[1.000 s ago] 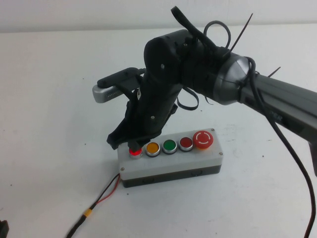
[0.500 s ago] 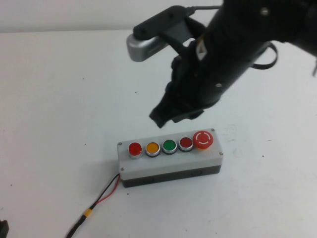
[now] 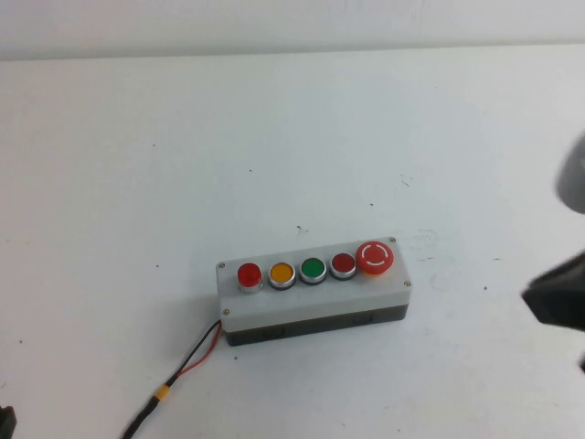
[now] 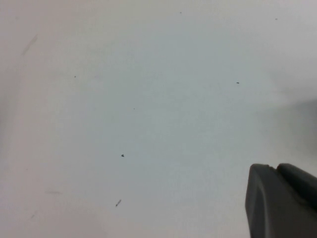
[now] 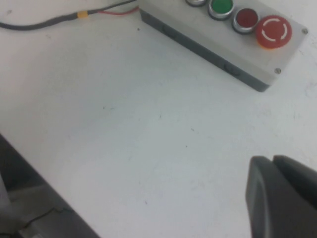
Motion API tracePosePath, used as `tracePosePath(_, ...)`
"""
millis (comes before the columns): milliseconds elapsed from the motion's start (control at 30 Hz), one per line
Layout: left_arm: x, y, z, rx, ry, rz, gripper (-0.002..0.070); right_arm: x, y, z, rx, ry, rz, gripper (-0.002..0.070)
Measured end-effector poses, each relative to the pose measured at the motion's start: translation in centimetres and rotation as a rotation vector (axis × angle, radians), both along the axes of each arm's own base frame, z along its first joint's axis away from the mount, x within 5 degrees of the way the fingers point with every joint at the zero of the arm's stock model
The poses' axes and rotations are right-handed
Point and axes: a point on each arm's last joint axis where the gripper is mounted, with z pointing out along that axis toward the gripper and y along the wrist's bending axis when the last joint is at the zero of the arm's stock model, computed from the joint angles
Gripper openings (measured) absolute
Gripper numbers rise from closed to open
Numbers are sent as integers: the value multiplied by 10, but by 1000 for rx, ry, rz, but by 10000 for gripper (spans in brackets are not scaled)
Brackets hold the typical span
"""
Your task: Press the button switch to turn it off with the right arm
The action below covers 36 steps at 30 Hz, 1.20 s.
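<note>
The button switch [image 3: 249,273], a small round red button with a silver rim, sits at the left end of the button row on the grey box [image 3: 311,306], beside the orange button [image 3: 281,273]. It does not glow and nothing touches it. The right arm [image 3: 562,300] shows only as a dark blur at the table's right edge, well clear of the box. My right gripper [image 5: 274,161] is shut and empty over bare table near the box's mushroom-button end. My left gripper [image 4: 276,167] is shut and empty over bare table.
The row also holds a green button [image 3: 313,269], a darker red button [image 3: 343,264] and a large red mushroom button [image 3: 375,257]. A red and black cable [image 3: 187,364] runs from the box's left end toward the front left edge.
The right gripper was pressing down on the glowing red end button, then lifted and pulled away to the right edge. The button's glow has gone out.
</note>
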Motion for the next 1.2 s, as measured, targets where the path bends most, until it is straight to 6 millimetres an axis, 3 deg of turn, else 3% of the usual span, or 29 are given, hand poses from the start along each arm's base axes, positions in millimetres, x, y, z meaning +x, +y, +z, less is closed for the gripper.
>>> tracePosePath(167,0,0,0,0,0,0,-2,-33,-34,-2,9,-18,-1,-17)
tracePosePath(300,0,0,0,0,0,0,-2,-45,-50,-15,-11,-42,-15,-17)
tracePosePath(500,0,0,0,0,0,0,-2,-34,-57,-58,33,-179,-83,-17)
tracePosePath(700,0,0,0,0,0,0,-2,-22,-93,-113,136,-410,-391,-17)
tracePosePath(933,0,0,0,0,0,0,-2,-42,-124,-172,161,-600,-646,-17)
tracePosePath(1200,0,0,0,0,0,0,-2,-63,-129,-211,250,-805,-689,-17)
